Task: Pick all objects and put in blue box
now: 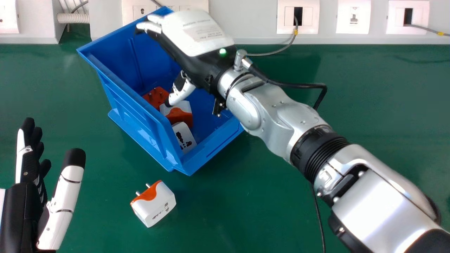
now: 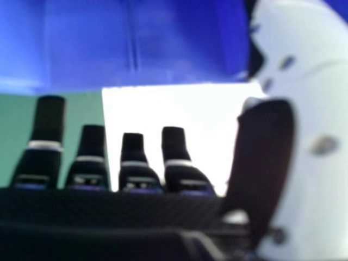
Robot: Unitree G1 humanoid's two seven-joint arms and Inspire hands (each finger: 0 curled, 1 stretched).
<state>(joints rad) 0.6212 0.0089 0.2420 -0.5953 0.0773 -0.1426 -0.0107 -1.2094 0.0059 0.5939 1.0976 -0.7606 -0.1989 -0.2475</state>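
L hand (image 1: 24, 202): palm upright, fingers straight & pointing away from the robot, thumb stretched out to the R; well open, w/ nothing held. White-&-orange plug (image 1: 158, 205) is on the table, R of the L hand & nearer the robot than the R hand; prongs point far-L, away from the robot, long edge runs near-L to far-R, socket face toward the robot. Blue box (image 1: 140, 123) sits below the R hand, long axis far-L to near-R. Inside, a red plug (image 1: 153, 97) lies just beside the R thumb, w/ an orange-&-white plug (image 1: 181, 117) by the thumb tip & a white plug (image 1: 183, 136) nearer the robot; can't tell if the thumb touches any. R hand (image 1: 202, 33) is over the box, back up, fingers straight toward far-L, thumb apart & angled down inside; open, nothing held. R arm (image 1: 274, 109) slants from near-R up to it, wrist roughly straight.
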